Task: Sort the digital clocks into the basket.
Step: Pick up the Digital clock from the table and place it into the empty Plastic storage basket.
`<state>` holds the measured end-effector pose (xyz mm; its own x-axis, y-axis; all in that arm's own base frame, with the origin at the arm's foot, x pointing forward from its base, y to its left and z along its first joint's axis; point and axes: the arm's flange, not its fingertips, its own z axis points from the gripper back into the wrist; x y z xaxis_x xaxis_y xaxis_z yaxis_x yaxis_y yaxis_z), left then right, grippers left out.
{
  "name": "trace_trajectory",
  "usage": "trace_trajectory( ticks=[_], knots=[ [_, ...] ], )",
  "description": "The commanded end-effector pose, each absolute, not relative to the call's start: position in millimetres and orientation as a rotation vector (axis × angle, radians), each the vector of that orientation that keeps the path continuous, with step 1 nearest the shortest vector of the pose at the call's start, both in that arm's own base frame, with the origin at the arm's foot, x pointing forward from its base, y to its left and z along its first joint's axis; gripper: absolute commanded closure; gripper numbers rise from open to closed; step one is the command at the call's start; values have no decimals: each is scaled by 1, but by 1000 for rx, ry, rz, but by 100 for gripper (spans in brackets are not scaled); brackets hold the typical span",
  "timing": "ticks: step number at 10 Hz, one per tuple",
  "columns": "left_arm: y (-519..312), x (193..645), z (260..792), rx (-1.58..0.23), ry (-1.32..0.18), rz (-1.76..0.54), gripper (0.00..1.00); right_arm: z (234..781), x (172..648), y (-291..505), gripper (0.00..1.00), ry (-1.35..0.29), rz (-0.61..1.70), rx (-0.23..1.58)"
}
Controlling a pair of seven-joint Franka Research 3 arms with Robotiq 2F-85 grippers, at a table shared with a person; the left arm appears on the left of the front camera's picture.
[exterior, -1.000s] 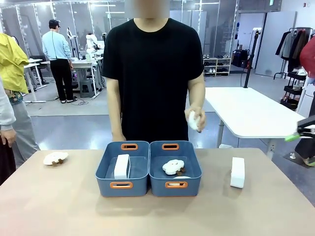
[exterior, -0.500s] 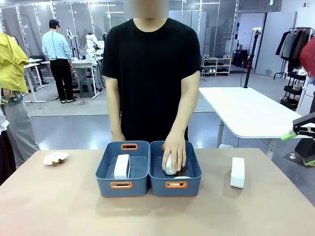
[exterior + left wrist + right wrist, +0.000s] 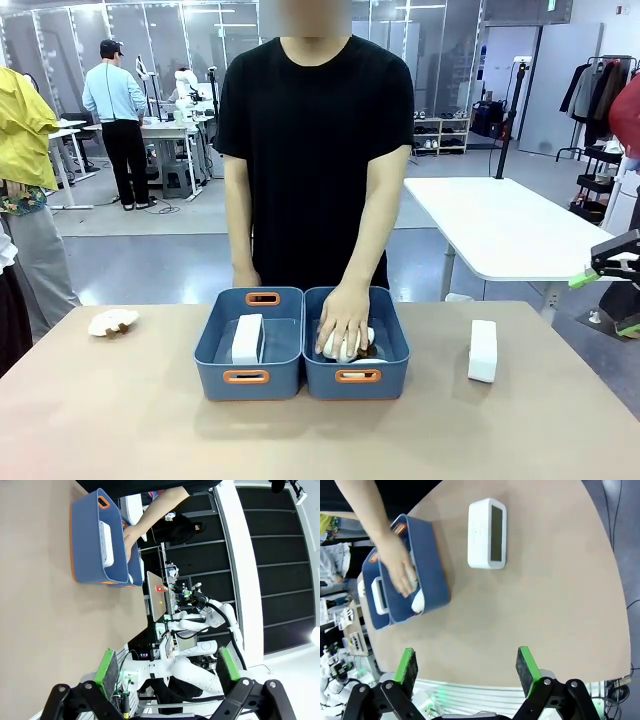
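One white digital clock [image 3: 247, 339] stands inside the left blue basket [image 3: 213, 345], seen from the left wrist as clock [image 3: 106, 543] in basket [image 3: 85, 540]. The second digital clock [image 3: 482, 351] stands on the table to the right of both bins, and lies ahead of my right gripper [image 3: 466, 667] as clock [image 3: 487, 533]. My right gripper [image 3: 602, 304] hovers open at the table's right edge, holding nothing. My left gripper [image 3: 167, 666] is open and empty, far from the basket.
A person's hand [image 3: 345, 320] presses on plush toys in the right blue bin [image 3: 396, 350]. Another plush toy [image 3: 112, 321] lies on the table at the far left. The bins sit side by side at the table's middle.
The person's hand came down from waist height with a plush toy into the right bin and now rests flat on the toys. My right gripper has edged slightly at the right edge.
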<state>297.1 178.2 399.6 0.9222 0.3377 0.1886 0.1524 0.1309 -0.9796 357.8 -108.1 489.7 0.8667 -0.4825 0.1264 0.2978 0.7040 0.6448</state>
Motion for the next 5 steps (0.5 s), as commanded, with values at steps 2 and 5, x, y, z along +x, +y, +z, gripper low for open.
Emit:
trace_trajectory(
  ticks=[2,5],
  knots=[
    [176,296,405,-1465,-406,152,0,451,431,-70,0,-218,-452,464],
    [176,296,405,-1465,-406,152,0,408,483,-34,0,-227,-456,313]
  ],
)
